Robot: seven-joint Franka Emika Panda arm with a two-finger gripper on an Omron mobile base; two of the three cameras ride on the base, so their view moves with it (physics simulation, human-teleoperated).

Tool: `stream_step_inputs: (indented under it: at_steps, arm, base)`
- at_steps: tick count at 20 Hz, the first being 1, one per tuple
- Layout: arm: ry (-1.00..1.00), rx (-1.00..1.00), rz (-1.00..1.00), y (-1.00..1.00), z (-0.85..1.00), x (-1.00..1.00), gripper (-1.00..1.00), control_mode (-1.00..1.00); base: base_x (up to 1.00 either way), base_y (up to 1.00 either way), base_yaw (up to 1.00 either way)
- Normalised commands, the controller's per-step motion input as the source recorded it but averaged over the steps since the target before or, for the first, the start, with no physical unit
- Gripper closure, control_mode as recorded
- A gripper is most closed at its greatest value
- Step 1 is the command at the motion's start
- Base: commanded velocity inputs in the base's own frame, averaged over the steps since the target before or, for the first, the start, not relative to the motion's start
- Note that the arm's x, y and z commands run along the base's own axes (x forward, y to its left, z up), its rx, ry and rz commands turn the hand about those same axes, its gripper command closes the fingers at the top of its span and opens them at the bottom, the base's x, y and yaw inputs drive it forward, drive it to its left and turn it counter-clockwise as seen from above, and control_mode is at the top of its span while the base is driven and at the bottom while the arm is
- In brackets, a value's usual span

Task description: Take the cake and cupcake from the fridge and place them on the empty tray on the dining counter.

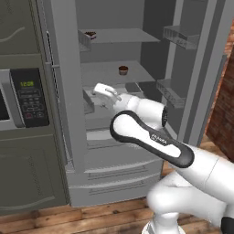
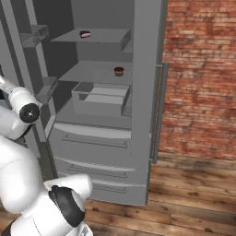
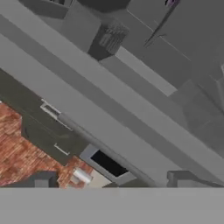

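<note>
The fridge [image 1: 64,114] stands with both doors swung open. The cake [image 1: 90,34] [image 2: 85,34], a pink-sided slice with a dark top, sits at the back left of the top shelf. One shelf lower, the brown cupcake [image 1: 123,70] [image 2: 119,71] stands near the middle. My gripper [image 1: 99,91] [image 3: 113,180] hovers at the fridge's left side, just below the cupcake's shelf and to the cupcake's left. It is open, its fingertips [image 3: 41,179] wide apart with nothing between them. The tray and the dining counter are out of view.
A microwave [image 1: 27,98] sits in the dark cabinet left of the fridge. Door bins [image 1: 180,36] stick out from the open right door. A shallow drawer [image 2: 99,99] lies under the cupcake's shelf. A brick wall [image 2: 198,78] and wood floor [image 2: 193,193] are at the right.
</note>
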Motion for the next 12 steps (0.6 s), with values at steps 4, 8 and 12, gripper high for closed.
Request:
stream_step_inputs:
  at_steps: [4, 8, 12]
  arm:
    - [0.36, 0.29, 0.18, 0.06, 0.00, 0.56, -1.00, -1.00]
    - [0.38, 0.27, 0.11, 0.02, 0.02, 0.57, -1.00, -1.00]
    - [0.29, 0.13, 0.10, 0.00, 0.29, 0.45, -1.00, -1.00]
  base:
    - [0.00, 0.00, 0.00]
    - [0.00, 0.00, 0.00]
    - [0.00, 0.00, 0.00]
